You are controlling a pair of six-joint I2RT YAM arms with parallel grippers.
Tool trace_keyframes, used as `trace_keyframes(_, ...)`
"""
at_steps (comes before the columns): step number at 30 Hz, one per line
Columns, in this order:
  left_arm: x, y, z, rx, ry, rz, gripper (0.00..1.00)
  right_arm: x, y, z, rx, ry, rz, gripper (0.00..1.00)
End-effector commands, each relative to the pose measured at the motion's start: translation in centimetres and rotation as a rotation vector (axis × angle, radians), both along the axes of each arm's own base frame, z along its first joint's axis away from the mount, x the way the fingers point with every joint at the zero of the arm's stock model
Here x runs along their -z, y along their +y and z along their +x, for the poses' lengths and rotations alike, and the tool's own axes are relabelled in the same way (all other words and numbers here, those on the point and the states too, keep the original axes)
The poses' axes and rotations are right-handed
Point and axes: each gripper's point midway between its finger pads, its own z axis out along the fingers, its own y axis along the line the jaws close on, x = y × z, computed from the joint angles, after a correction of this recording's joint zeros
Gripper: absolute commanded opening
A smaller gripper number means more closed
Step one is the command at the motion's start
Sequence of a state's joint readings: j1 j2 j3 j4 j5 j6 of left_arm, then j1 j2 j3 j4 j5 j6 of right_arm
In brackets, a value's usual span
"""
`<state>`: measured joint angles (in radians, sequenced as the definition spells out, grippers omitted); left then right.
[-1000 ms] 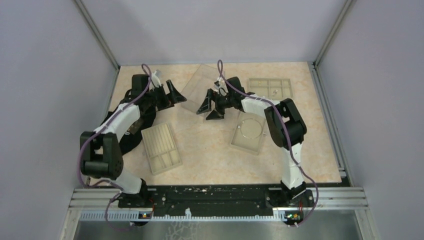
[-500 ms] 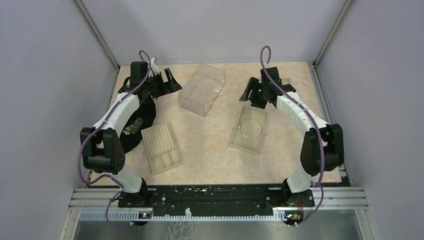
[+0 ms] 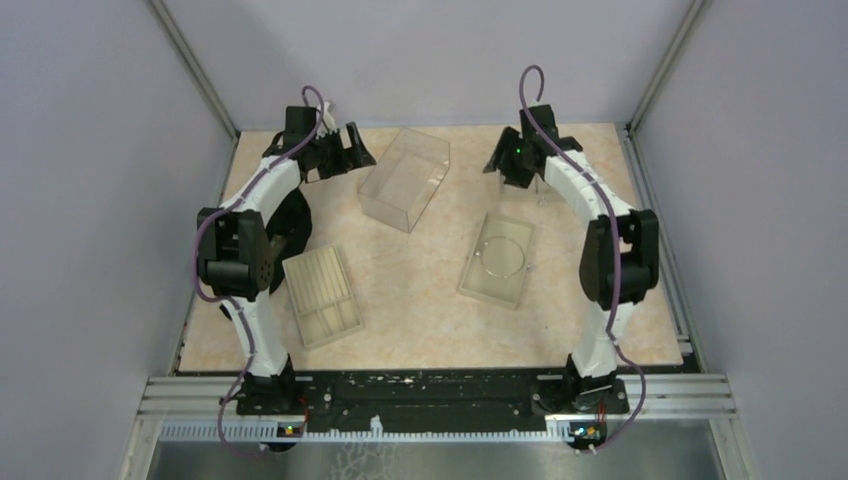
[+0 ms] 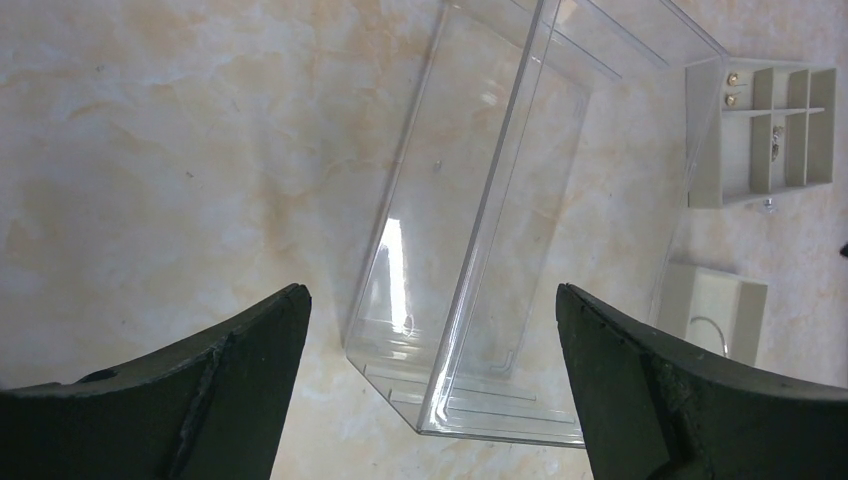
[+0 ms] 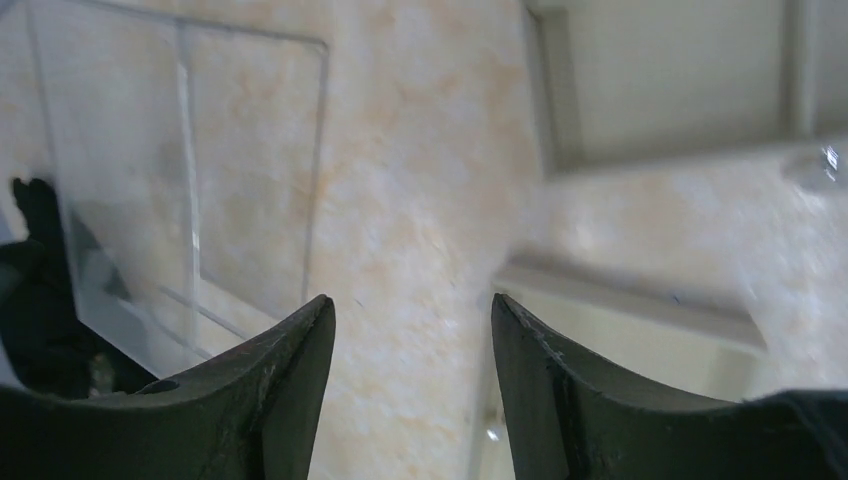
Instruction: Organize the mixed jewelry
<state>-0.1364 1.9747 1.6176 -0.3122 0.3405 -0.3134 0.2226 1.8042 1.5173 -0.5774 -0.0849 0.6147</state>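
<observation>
- Plainly, neither gripper holds anything: the left gripper (image 4: 430,296) has its jaws spread wide over the clear box (image 4: 480,230), and the right gripper (image 5: 410,302) has its jaws apart above bare table (image 5: 420,200).
- Back toward the base from the right gripper, the wire hoop (image 3: 503,255) lies flat in a beige tray (image 3: 485,290); tiny pieces (image 4: 733,76) sit in the compartment tray (image 4: 703,140) just beside that gripper.
- Likely the wire hoop is light, thin, springy and slippery. It is best pinched gently across the wire near its clasp, so it neither bends nor flicks away.
</observation>
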Motion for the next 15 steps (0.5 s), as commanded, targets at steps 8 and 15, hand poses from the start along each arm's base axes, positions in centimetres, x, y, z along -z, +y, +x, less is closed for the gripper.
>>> trace_keyframes(8, -2.7, -1.6, 0.0, 0.056, -0.075, -0.053, 0.98, -3.3, 9.0, 16.6, -0.134, -0.244, 0.311, 0.63)
trace_keyframes(15, -1.4, -2.7, 0.6, 0.08, -0.056, -0.114, 0.99, -2.8, 12.0, 21.2, -0.173, -0.388, 0.469, 0.69)
